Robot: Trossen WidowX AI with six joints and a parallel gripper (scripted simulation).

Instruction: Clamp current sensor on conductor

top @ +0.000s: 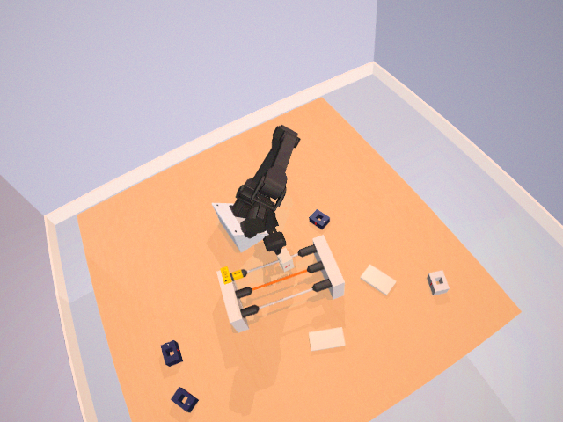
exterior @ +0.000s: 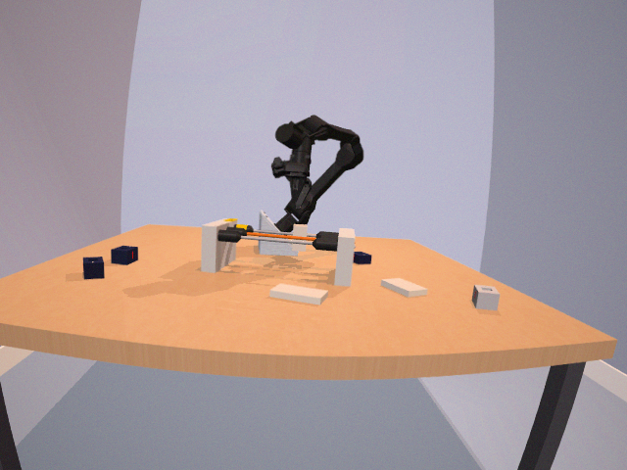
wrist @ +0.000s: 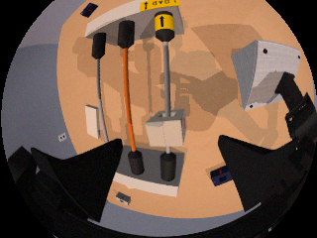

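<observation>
The white current sensor (top: pixel 285 261) (exterior: pixel 300 231) (wrist: pixel 164 134) sits round the grey conductor (top: pixel 263 266) (wrist: pixel 166 74) whose end carries the yellow LOAD marker (top: pixel 225 275) (wrist: pixel 159 5). The conductor runs through the sensor's opening, nearer the end away from the marker. The sensor's halves look together; whether the latch has caught cannot be told. A small red mark shows on it in the top view, but its arrow's direction is not readable. My gripper (wrist: pixel 171 143) is wide open and empty, above and clear of the sensor.
An orange conductor (top: pixel 279 280) (wrist: pixel 127 94) and another grey one run alongside, between two white end blocks (top: pixel 328 267) (exterior: pixel 345 262). Several dark blue blocks (top: pixel 171 352) (exterior: pixel 123 255), two flat white slabs (top: pixel 326 338) (exterior: pixel 404 286) and a grey holed block (exterior: pixel 485 298) lie around.
</observation>
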